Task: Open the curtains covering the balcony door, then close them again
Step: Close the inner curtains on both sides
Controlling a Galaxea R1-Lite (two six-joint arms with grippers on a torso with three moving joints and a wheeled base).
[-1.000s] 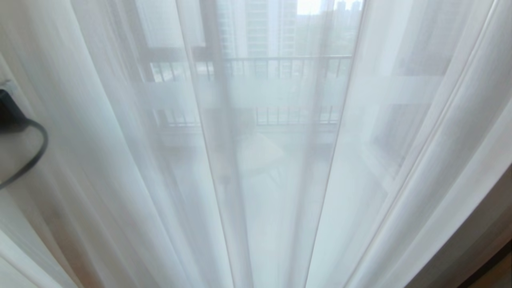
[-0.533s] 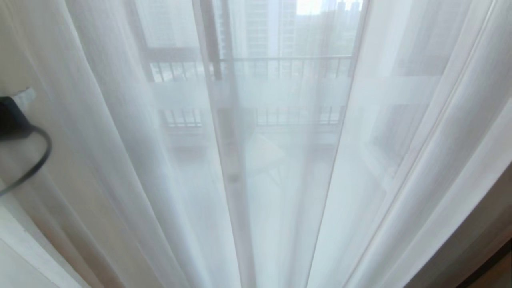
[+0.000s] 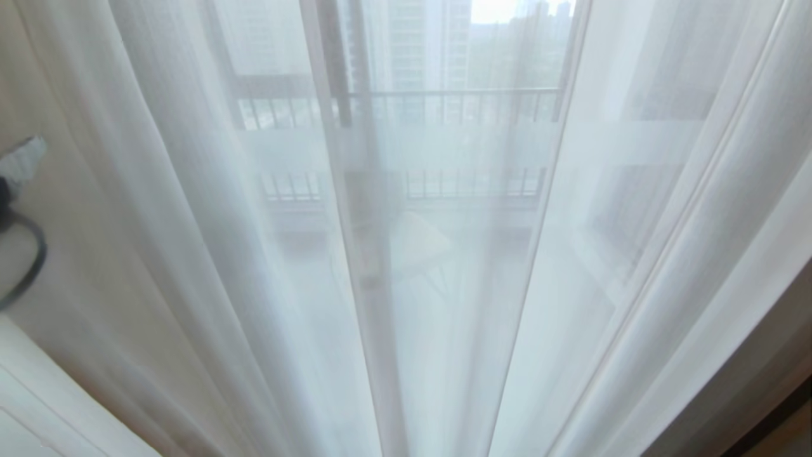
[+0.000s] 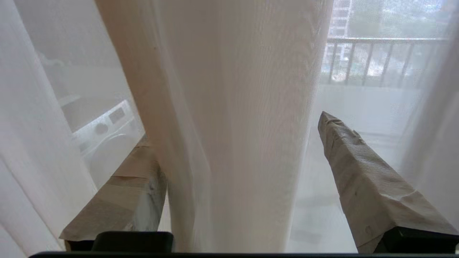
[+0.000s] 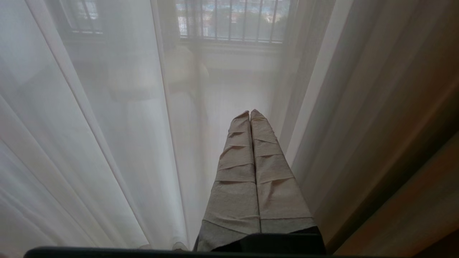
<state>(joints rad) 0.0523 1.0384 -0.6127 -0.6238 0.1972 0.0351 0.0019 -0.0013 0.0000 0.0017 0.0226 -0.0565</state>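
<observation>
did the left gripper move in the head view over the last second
Yes. The left gripper, at the view's left edge, has slid further out of frame, away from the balcony railing, which stayed put behind the sheer curtain.

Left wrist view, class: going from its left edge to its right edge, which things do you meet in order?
Washing machine behind sheer fabric → taped finger → hanging fold of curtain → other taped finger.

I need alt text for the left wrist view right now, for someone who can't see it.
The left gripper stands open, its two taped fingers on either side of a hanging fold of sheer curtain. Through the fabric show a balcony railing and a washing machine.
</observation>
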